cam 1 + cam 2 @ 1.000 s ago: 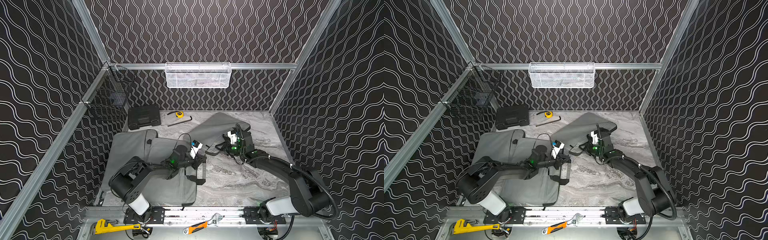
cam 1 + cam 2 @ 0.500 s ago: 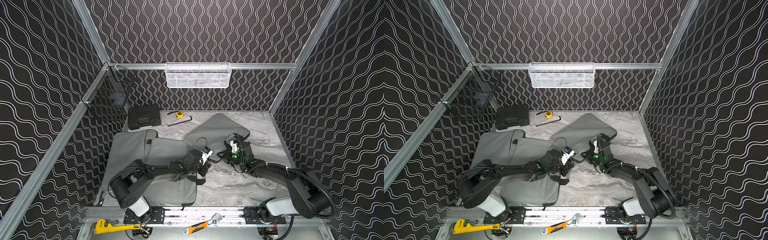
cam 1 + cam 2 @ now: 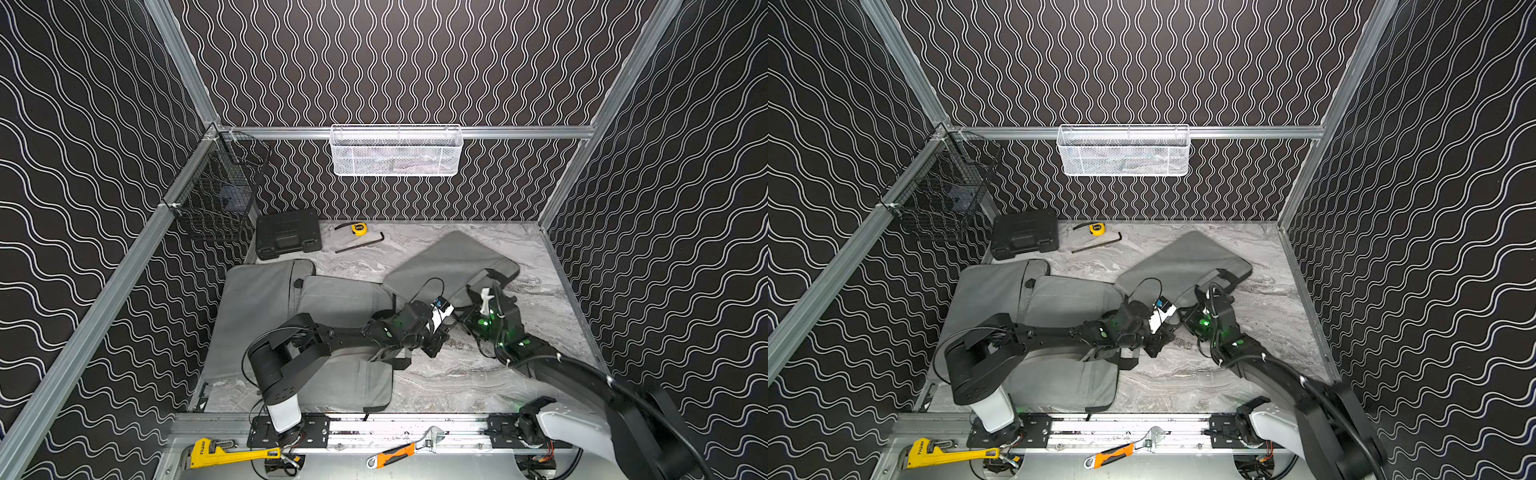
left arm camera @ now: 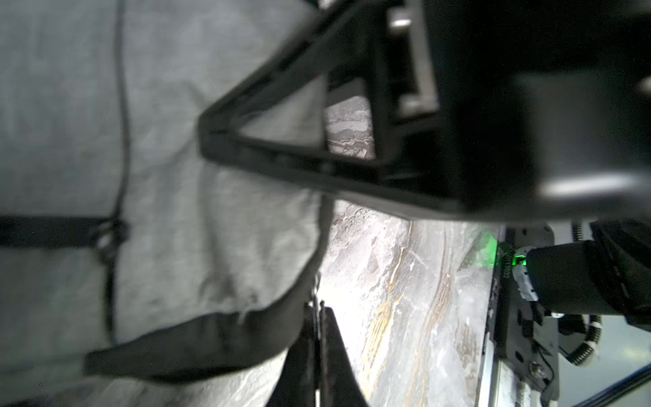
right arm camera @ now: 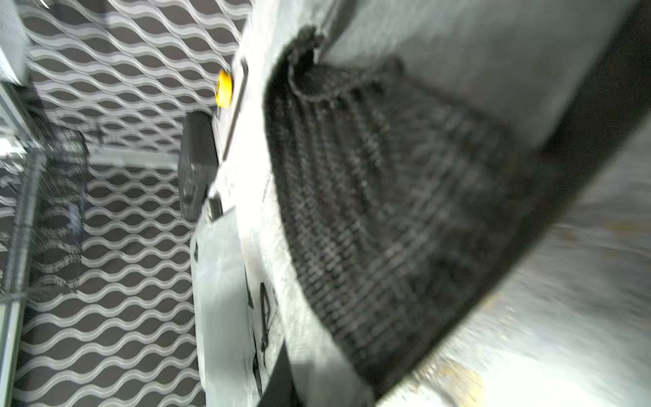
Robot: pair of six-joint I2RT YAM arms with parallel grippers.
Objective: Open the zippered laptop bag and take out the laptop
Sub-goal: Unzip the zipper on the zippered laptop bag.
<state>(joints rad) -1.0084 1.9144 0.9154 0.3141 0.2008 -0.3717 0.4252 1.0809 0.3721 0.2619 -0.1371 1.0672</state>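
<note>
Grey laptop bags lie spread over the table's left half, and my left arm reaches across them. Another grey laptop bag (image 3: 453, 262) with a black mesh pocket (image 5: 387, 197) is at the back right, its near end held up by my grippers. My left gripper (image 3: 435, 351) (image 4: 318, 310) hovers low over bare marble at the near end of that bag. It is shut on a thin metal tab, seemingly the zipper pull, on the same bag's black edging (image 4: 197, 345). My right gripper (image 3: 468, 301) (image 5: 306, 384) is shut on this bag's grey fabric beside the mesh. The laptop is hidden.
At the back left are a black tool case (image 3: 288, 233), a yellow tape measure (image 3: 358, 227) and a hex key (image 3: 361, 245). A black wire basket (image 3: 216, 199) hangs on the left wall, a white mesh basket (image 3: 395, 151) on the back wall. Two wrenches (image 3: 224, 451) lie on the front rail.
My left gripper has travelled right and toward the front, off the left-hand bags onto bare table. The right gripper came down and forward, and the back right grey bag is still held up at its edge.
</note>
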